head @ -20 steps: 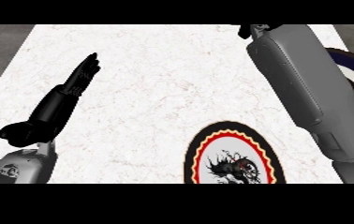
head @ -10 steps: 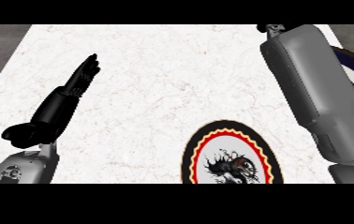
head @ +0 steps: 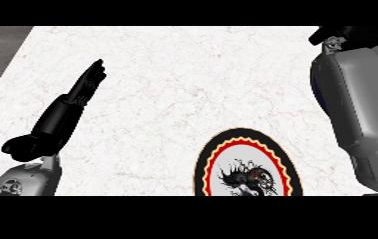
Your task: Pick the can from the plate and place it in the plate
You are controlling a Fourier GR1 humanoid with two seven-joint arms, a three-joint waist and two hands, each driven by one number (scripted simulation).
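Note:
A round plate (head: 246,139) with a black rim, a red ring and a dark dragon-like drawing lies at the lower middle-right of the white marble counter (head: 184,73), cut off by the view's lower edge. No can shows anywhere. My left hand (head: 70,108) rests at the left with its fingers straight and pointing away, well apart from the plate. My right forearm (head: 347,103) runs up the right edge. Only a black part of my right hand (head: 341,34) shows at the top right corner, and whatever lies under it is hidden.
A thin dark blue sliver (head: 314,85) peeks out along the inner side of the right forearm. The counter's left edge (head: 16,58) slants at the upper left, with dark floor beyond it.
My right forearm and hand have swung to the right, toward the top right corner. The left hand and the plate have stayed put.

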